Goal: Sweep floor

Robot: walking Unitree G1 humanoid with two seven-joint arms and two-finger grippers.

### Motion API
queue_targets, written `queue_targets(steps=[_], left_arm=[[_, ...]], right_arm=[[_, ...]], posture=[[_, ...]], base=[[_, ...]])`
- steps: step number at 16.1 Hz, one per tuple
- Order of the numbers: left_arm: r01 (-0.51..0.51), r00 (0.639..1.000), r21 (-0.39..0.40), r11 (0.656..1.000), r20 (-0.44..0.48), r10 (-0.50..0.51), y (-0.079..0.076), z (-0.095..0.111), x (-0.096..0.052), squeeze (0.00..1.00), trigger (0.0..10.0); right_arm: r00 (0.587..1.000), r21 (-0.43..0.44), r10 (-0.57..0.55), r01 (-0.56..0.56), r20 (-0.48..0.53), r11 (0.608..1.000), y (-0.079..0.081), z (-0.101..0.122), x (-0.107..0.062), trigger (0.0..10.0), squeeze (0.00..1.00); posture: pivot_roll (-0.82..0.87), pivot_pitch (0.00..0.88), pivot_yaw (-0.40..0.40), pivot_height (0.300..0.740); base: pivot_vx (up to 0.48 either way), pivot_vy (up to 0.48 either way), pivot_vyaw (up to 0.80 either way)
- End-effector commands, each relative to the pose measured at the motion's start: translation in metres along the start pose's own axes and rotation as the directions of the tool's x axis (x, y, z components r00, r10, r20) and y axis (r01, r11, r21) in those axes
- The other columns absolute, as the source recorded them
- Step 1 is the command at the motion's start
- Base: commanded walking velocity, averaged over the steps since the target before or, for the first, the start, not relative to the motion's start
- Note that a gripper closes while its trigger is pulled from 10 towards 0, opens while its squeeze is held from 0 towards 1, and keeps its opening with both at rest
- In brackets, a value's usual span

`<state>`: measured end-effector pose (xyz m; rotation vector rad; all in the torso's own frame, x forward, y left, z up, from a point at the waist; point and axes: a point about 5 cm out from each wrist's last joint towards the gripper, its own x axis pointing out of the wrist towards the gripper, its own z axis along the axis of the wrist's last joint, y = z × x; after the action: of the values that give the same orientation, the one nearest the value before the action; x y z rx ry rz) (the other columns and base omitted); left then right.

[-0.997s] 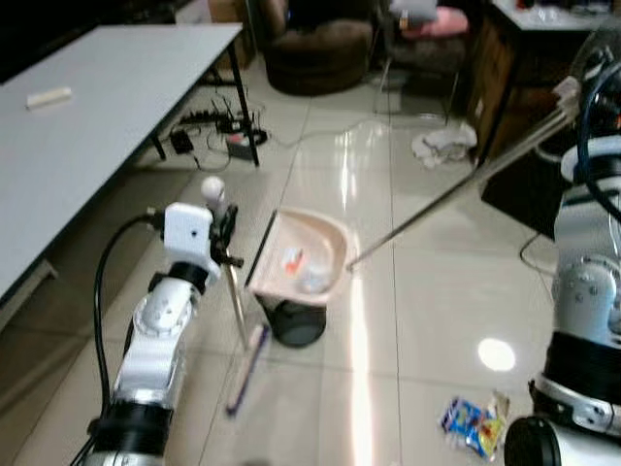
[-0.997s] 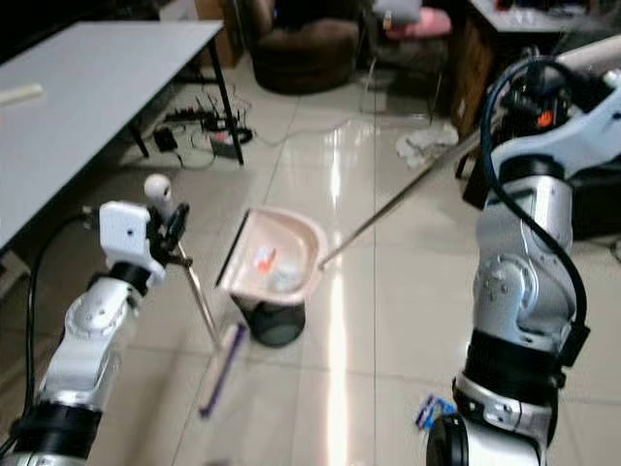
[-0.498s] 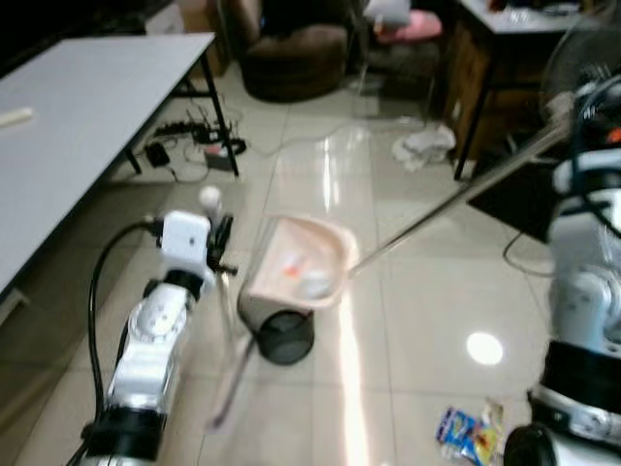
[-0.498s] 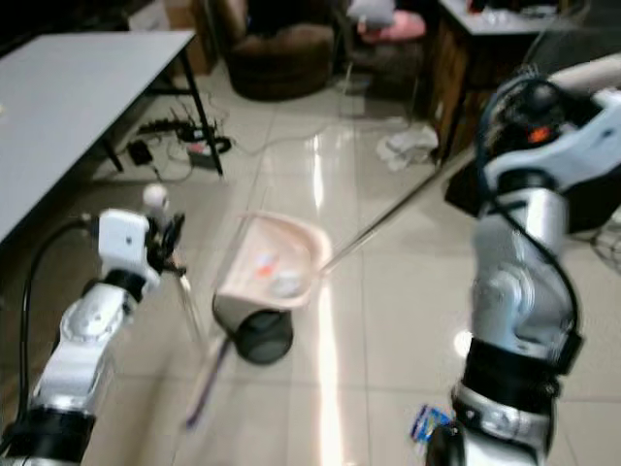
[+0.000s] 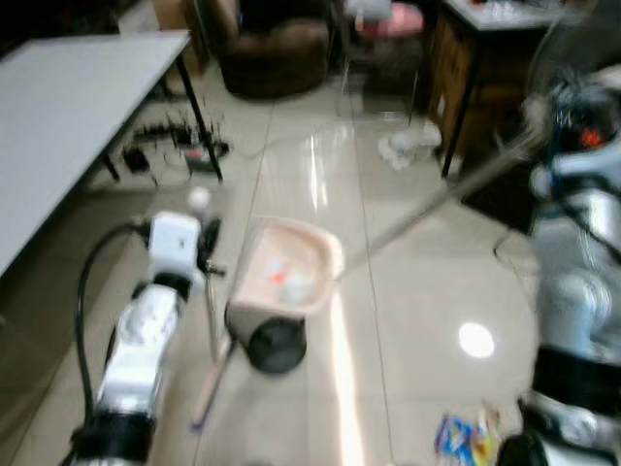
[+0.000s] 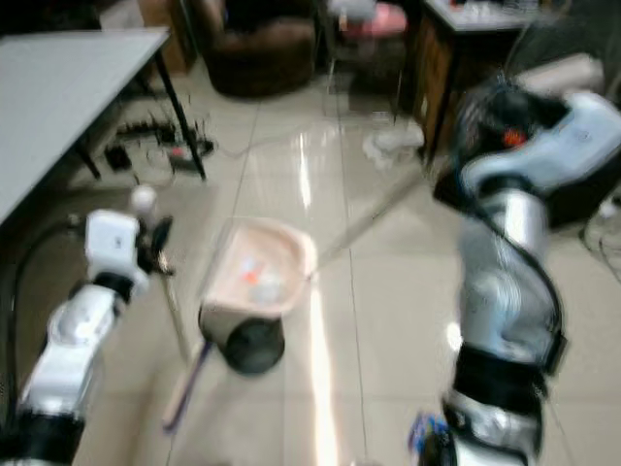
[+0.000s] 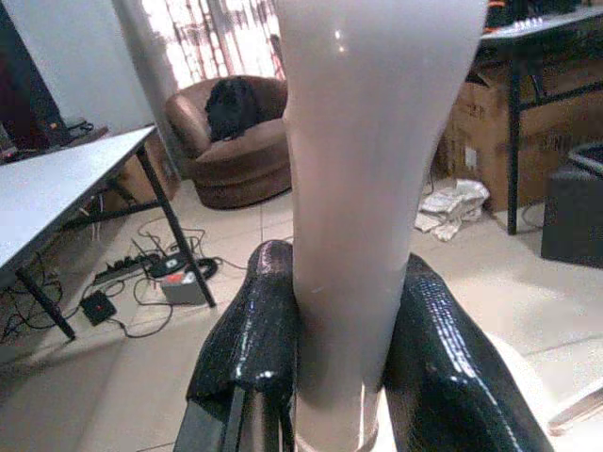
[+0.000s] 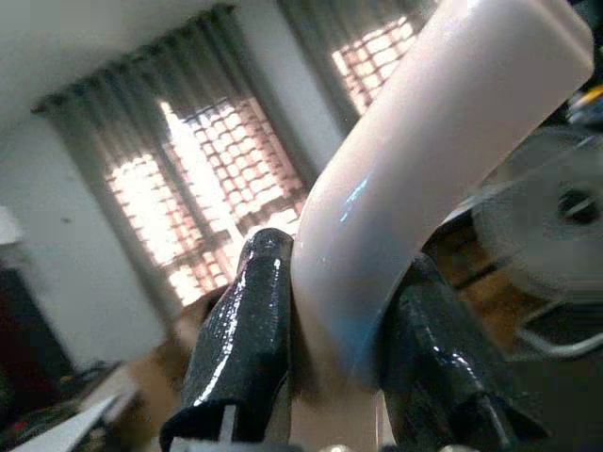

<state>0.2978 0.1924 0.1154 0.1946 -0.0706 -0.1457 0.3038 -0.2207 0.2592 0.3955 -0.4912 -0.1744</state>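
Both eye views smeared by motion blur; edges of everything soft, right arm (image 6: 514, 243) worst. Room evenly lit, fairly bright. Glossy floor tiles (image 5: 417, 291) throw glare: a vertical streak beside the dustpan (image 5: 286, 272) and a round hot spot (image 5: 475, 339). Dark corner behind the grey desk (image 5: 68, 107), shadow under it. Wrist views crisp up close. Left wrist: daylight through a curtained window (image 7: 217, 38), blown out; pale handle (image 7: 363, 188) carries a small highlight. Right wrist: backlit by bright curtained windows (image 8: 217, 188), background hazy, a bluish sheen on the white handle (image 8: 415, 179).
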Motion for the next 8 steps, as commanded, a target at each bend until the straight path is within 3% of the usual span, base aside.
queue_targets(steps=[1,4,8], left_arm=[[-0.031,0.999,0.026,0.999,0.039,0.03,0.011,0.009,0.001,0.0,10.0],[-0.029,0.999,0.028,0.999,0.019,0.029,0.013,0.006,0.001,0.0,10.0],[-0.044,0.998,0.06,0.997,-0.043,0.047,0.015,-0.005,-0.001,0.0,10.0]], right_arm=[[0.998,0.046,0.052,-0.054,0.039,0.997,0.015,0.007,0.002,10.0,0.0],[0.998,0.036,0.061,-0.062,0.02,0.997,0.016,0.002,0.0,10.0,0.0],[0.994,-0.012,0.108,-0.108,0.012,0.994,0.023,-0.003,0.005,10.0,0.0]], posture=[[0.01,0.028,0.066,0.74],[0.01,0.026,0.071,0.74],[0.01,0.036,0.072,0.74]], base=[[0.398,0.0,0.0],[0.392,0.0,0.0],[0.0,0.0,0.0]])
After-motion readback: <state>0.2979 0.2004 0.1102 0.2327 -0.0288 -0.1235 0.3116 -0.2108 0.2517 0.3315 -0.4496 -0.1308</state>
